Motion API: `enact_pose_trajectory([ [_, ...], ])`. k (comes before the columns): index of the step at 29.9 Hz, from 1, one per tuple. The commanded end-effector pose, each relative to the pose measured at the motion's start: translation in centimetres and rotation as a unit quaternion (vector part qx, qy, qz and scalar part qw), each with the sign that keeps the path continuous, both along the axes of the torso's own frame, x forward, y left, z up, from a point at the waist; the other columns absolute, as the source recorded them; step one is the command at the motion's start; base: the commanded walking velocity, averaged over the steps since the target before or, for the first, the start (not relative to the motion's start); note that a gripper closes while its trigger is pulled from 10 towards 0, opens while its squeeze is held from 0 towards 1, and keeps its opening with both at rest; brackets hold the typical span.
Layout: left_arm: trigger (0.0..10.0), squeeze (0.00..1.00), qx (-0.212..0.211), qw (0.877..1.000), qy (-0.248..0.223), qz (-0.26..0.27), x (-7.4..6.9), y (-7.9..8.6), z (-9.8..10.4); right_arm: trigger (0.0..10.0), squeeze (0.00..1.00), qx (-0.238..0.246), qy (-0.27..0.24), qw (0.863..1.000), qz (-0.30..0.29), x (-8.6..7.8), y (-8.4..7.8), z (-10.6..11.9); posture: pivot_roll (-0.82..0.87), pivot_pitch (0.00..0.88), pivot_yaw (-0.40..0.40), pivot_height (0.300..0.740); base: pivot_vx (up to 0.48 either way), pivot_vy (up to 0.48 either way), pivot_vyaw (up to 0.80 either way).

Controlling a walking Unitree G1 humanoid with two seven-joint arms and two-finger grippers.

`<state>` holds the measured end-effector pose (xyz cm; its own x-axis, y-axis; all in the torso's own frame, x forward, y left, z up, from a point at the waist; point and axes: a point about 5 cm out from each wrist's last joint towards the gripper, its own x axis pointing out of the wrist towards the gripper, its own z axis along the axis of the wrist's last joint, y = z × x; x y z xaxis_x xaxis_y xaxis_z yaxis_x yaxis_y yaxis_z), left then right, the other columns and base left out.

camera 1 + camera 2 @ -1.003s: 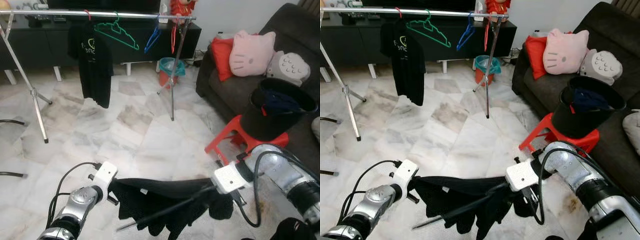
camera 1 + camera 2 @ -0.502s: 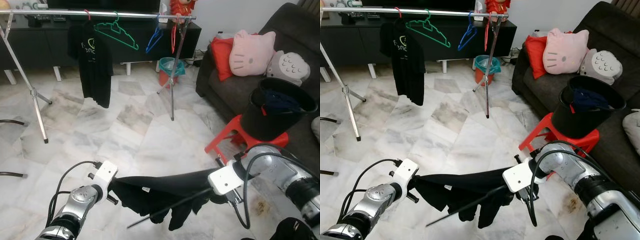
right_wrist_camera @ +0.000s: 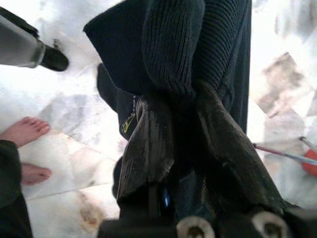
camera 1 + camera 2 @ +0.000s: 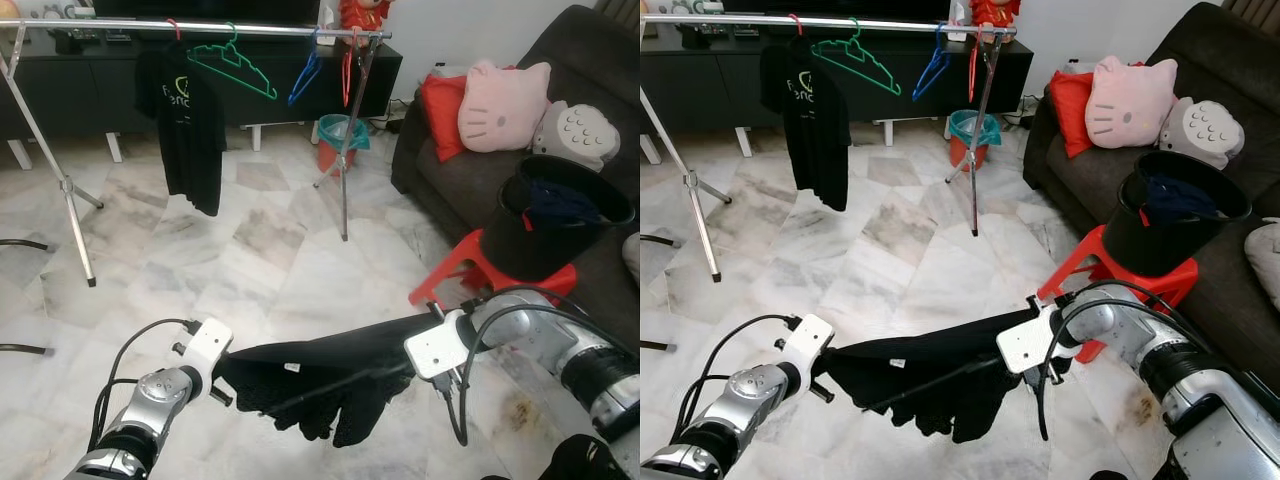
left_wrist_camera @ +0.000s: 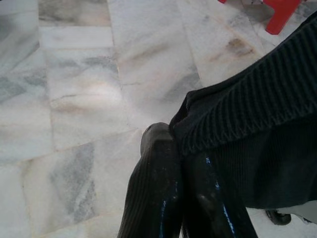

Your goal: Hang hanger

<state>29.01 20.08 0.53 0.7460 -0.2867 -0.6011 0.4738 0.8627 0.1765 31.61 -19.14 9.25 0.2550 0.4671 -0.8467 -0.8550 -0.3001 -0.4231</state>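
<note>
A black knit garment (image 4: 320, 375) hangs stretched low over the marble floor between my two grippers. My left gripper (image 4: 224, 376) is shut on its left edge, and the left wrist view shows the fingers (image 5: 157, 163) pinching ribbed cloth. My right gripper (image 4: 402, 366) is shut on the right end, with cloth bunched between its fingers (image 3: 148, 144). A thin dark hanger rod (image 4: 330, 388) pokes out slantwise under the garment. The clothes rack rail (image 4: 200, 27) stands far back, carrying a black T-shirt (image 4: 185, 130), a green hanger (image 4: 235, 65), a blue hanger (image 4: 305, 80) and a red hanger (image 4: 347, 70).
A dark sofa (image 4: 450, 170) with a pink cushion (image 4: 505, 105) lines the right side. A black bucket (image 4: 555, 225) sits on a red stool (image 4: 455, 270) close to my right arm. A teal bin (image 4: 343, 135) stands behind the rack. A person's bare feet (image 3: 25, 131) are nearby.
Both grippers still hold the garment; my right gripper moved to the left. The cloth now hangs tauter, and the hanger rod moved with it.
</note>
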Motion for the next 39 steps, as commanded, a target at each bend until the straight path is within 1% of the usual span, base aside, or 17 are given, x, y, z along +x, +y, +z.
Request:
enact_pose_trajectory([
  [1,10.0,0.0,0.075,0.993,0.049,0.082,-2.1,5.5,-1.0,10.0,0.0,-0.091,0.0,0.99,-0.105,0.3,-6.0,0.6,-0.03,0.0,-0.105,0.74,0.0,0.0,0.0],
  [5,10.0,0.0,0.076,0.993,0.05,0.077,-2.1,5.4,-1.0,10.0,0.0,-0.096,-0.016,0.987,-0.126,0.6,-6.2,0.5,-0.03,0.0,-0.104,0.74,0.0,0.0,0.0],
  [7,10.0,0.0,0.077,0.993,0.051,0.074,-2.1,5.5,-1.0,10.0,0.0,-0.111,-0.015,0.986,-0.123,0.6,-6.3,0.4,-0.03,0.0,-0.103,0.74,0.0,0.0,0.0],
  [9,10.0,0.0,0.078,0.993,0.052,0.07,-2.1,5.5,-0.9,10.0,0.0,-0.12,-0.03,0.983,-0.132,0.8,-6.5,0.3,-0.03,0.0,-0.103,0.74,0.0,0.0,0.0],
  [11,10.0,0.0,0.079,0.993,0.053,0.066,-2.1,5.4,-0.9,10.0,0.0,-0.116,-0.055,0.98,-0.152,1.3,-6.5,0.4,-0.03,0.0,-0.101,0.74,0.0,0.0,0.0],
  [13,10.0,0.0,0.079,0.993,0.054,0.065,-2.1,5.4,-0.9,10.0,0.0,-0.113,-0.064,0.979,-0.157,1.5,-6.4,0.5,-0.03,0.0,-0.101,0.74,0.0,0.0,0.0],
  [15,10.0,0.0,0.079,0.993,0.055,0.065,-2.1,5.4,-0.9,10.0,0.0,-0.131,-0.076,0.976,-0.157,1.6,-6.6,0.5,-0.02,0.0,-0.103,0.74,0.0,0.0,0.0],
  [17,10.0,0.0,0.077,0.994,0.055,0.062,-2.1,5.2,-1.0,10.0,0.0,-0.129,-0.089,0.973,-0.172,1.9,-6.7,0.5,-0.03,0.0,-0.103,0.74,0.0,0.0,0.0],
  [18,10.0,0.0,0.076,0.994,0.057,0.059,-2.1,5.1,-1.0,10.0,0.0,-0.109,-0.109,0.969,-0.191,2.3,-6.4,0.7,-0.02,0.0,-0.103,0.74,0.0,0.0,0.0],
  [19,10.0,0.0,0.076,0.994,0.057,0.059,-2.1,5.1,-1.0,10.0,0.0,-0.102,-0.113,0.968,-0.197,2.4,-6.3,0.8,-0.03,0.0,-0.102,0.74,0.0,0.0,0.0],
  [20,10.0,0.0,0.074,0.994,0.059,0.058,-2.1,5.0,-1.1,10.0,0.0,-0.085,-0.111,0.969,-0.203,2.5,-6.0,0.8,-0.03,0.0,-0.101,0.74,0.0,0.0,0.0],
  [23,10.0,0.0,0.071,0.994,0.064,0.05,-2.2,4.8,-1.2,10.0,0.0,-0.07,-0.113,0.971,-0.198,2.6,-5.7,0.9,-0.03,0.0,-0.101,0.74,0.0,0.0,0.0],
  [26,10.0,0.0,0.068,0.994,0.071,0.042,-2.4,4.6,-1.4,10.0,0.0,-0.026,-0.104,0.971,-0.215,2.7,-4.9,0.9,-0.03,0.0,-0.099,0.74,0.0,0.0,0.0],
  [28,10.0,0.0,0.066,0.994,0.073,0.039,-2.5,4.6,-1.5,10.0,0.0,-0.023,-0.103,0.971,-0.216,2.8,-4.8,0.9,-0.03,0.0,-0.099,0.74,0.0,0.0,0.0],
  [29,10.0,0.0,0.067,0.994,0.08,0.02,-2.7,4.2,-1.6,10.0,0.0,-0.019,-0.104,0.97,-0.218,2.8,-4.7,0.9,-0.03,0.0,-0.098,0.74,0.0,0.0,0.0],
  [31,10.0,0.0,0.069,0.994,0.083,0.013,-2.7,4.1,-1.7,10.0,0.0,-0.013,-0.1,0.97,-0.221,2.8,-4.6,0.9,-0.03,0.0,-0.098,0.74,0.0,0.0,0.0],
  [39,10.0,0.0,0.064,0.995,0.071,0.022,-2.0,4.1,-1.1,10.0,0.0,-0.047,-0.079,0.974,-0.205,2.2,-4.9,-0.1,-0.02,0.0,-0.101,0.74,0.0,0.0,0.0],
])
